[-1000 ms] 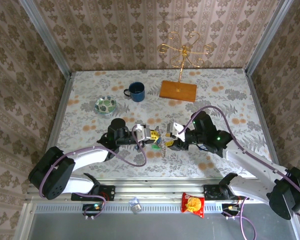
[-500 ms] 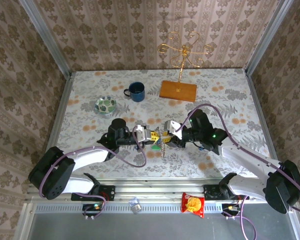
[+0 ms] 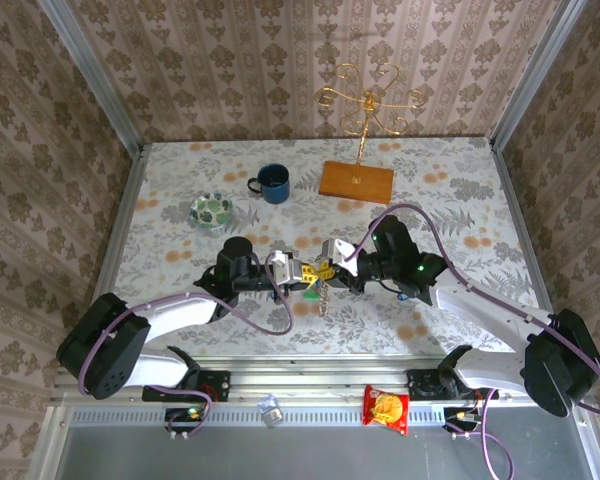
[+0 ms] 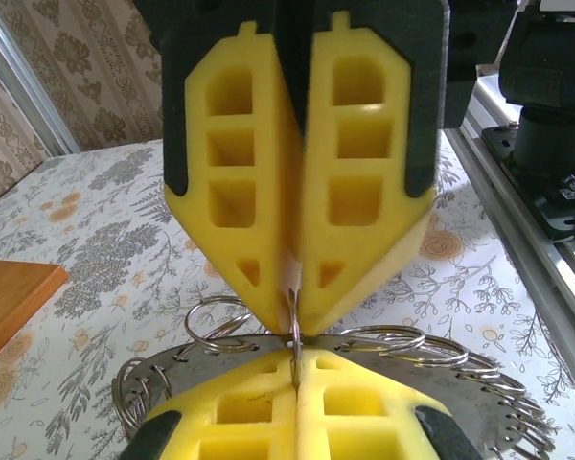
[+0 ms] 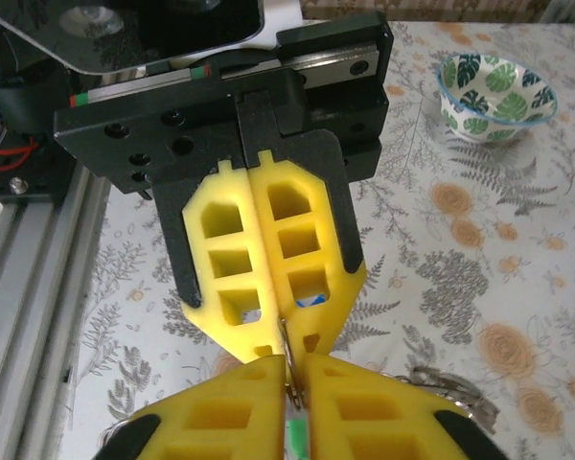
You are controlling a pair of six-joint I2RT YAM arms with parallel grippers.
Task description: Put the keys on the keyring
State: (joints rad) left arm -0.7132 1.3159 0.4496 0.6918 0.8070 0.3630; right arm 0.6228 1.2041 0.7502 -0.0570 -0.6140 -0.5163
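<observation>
My left gripper point(image 3: 310, 276) and right gripper point(image 3: 325, 274) meet tip to tip above the near middle of the table. The left is shut, and the right is closing, on the same thin metal ring point(image 4: 293, 335), which stands edge-on between the yellow pads. Behind it runs the grey band of the keyring point(image 4: 460, 369), with several wire rings threaded on it. Seen from above, the keyring point(image 3: 321, 297) hangs just under the two grippers. In the right wrist view a green key tag point(image 5: 295, 439) shows low between my right fingers point(image 5: 364, 412), and more rings point(image 5: 450, 388) lie to the right.
A blue mug point(image 3: 273, 183) and a green-patterned dish point(image 3: 212, 211) stand at the back left. A gold hook stand on a wooden base point(image 3: 356, 181) is at the back centre. A red snack packet point(image 3: 387, 408) lies on the front rail.
My right gripper has moved left to the left gripper's tips and is closing on the thin ring. The left arm has stayed put, still shut.
</observation>
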